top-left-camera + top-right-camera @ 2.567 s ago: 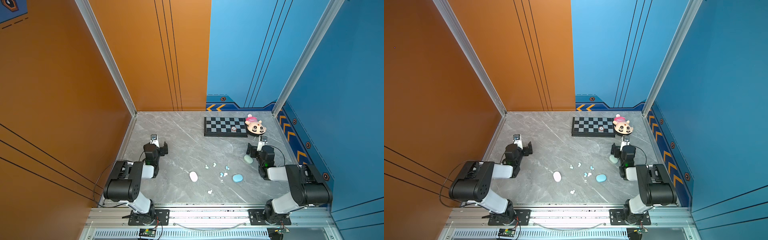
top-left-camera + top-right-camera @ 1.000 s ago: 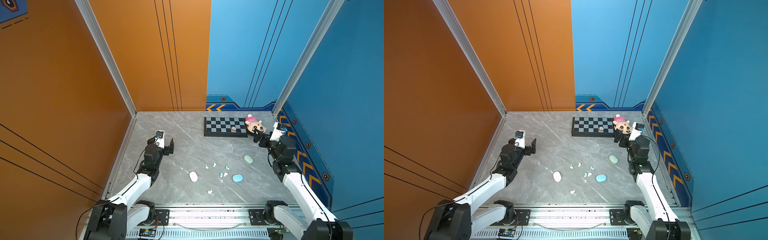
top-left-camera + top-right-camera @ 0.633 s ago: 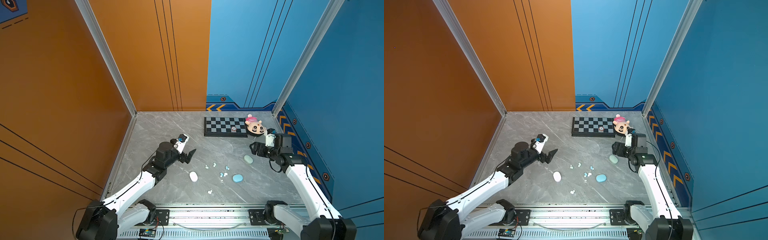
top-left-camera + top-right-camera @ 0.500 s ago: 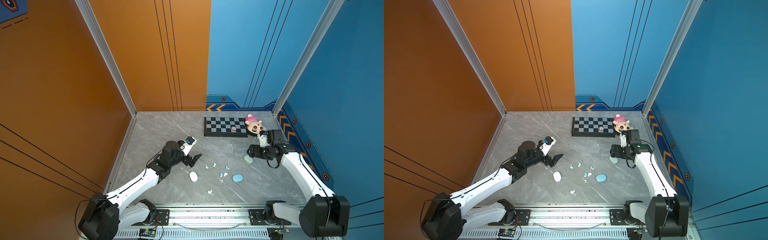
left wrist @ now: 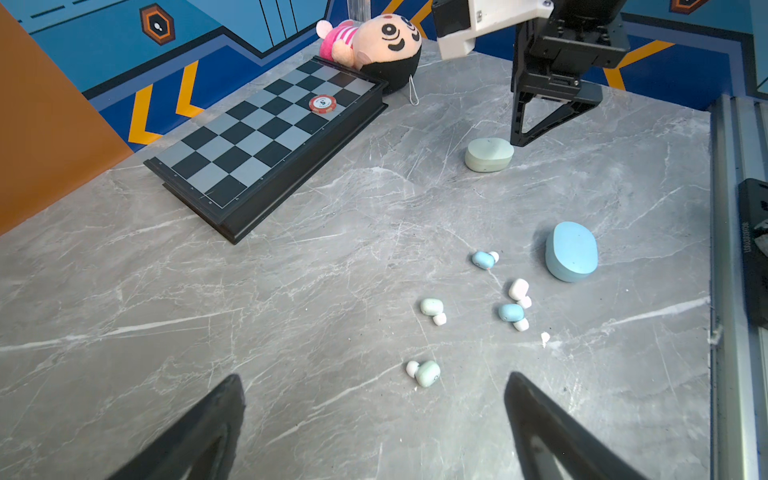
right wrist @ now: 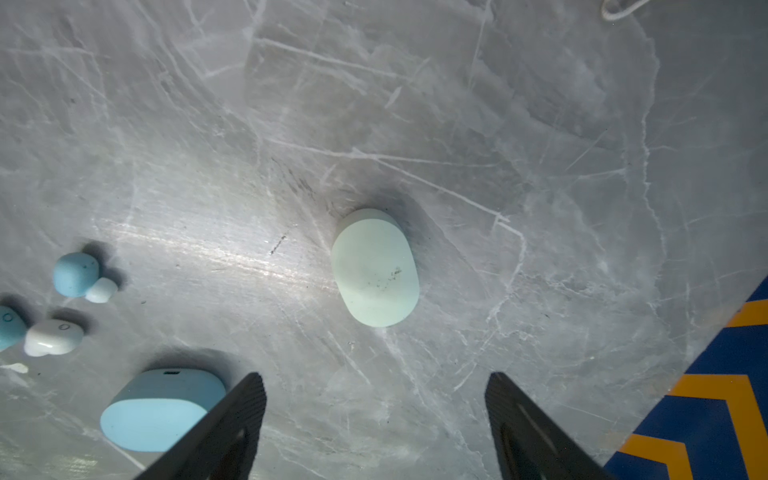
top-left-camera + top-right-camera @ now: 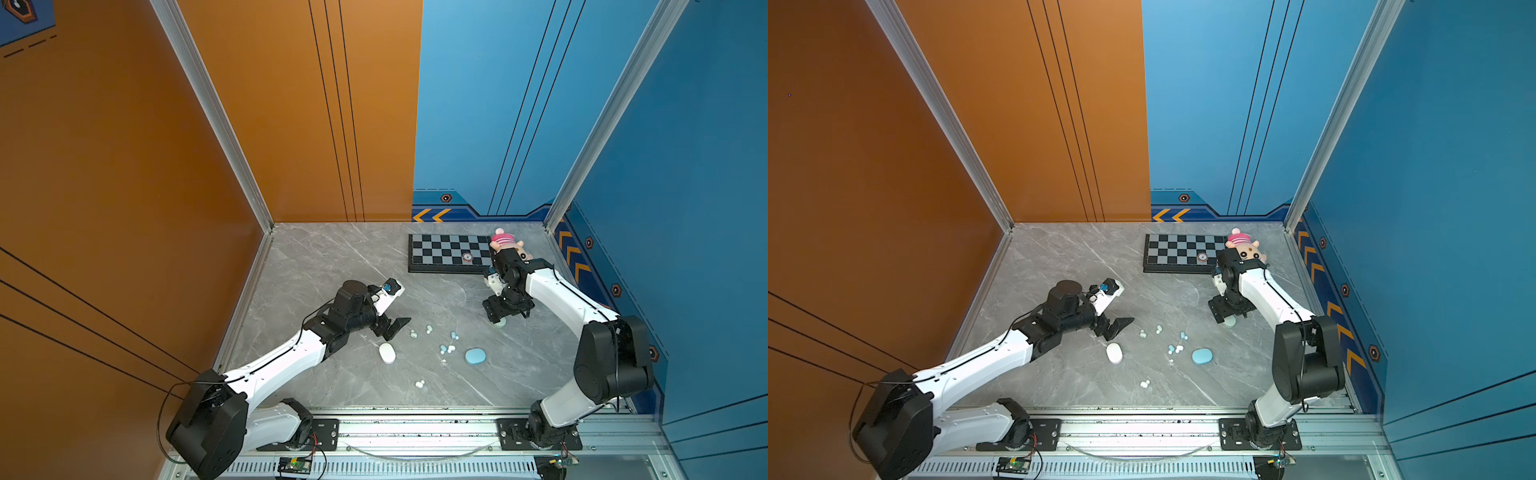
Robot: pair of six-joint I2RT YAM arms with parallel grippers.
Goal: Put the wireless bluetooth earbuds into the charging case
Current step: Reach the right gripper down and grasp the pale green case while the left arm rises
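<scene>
Right black pincer point(image 6: 374, 378), parted and empty, poised above pale mint oval plastic case point(image 6: 375, 268), left black pincer point(image 5: 374, 377), parted too, near tiny mint-green plastic earbuds point(image 5: 428, 374).

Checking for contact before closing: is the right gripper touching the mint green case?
Apart. The right wrist view shows bare table between the mint green case and both fingertips of the open right gripper.

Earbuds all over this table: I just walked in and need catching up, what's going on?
The right tool hangs open above the closed mint-green oval plastic case, gripping nothing. The left tool, also open, hovers near the six small plastic earbuds, which all lie loose on the grey marble table.
</scene>
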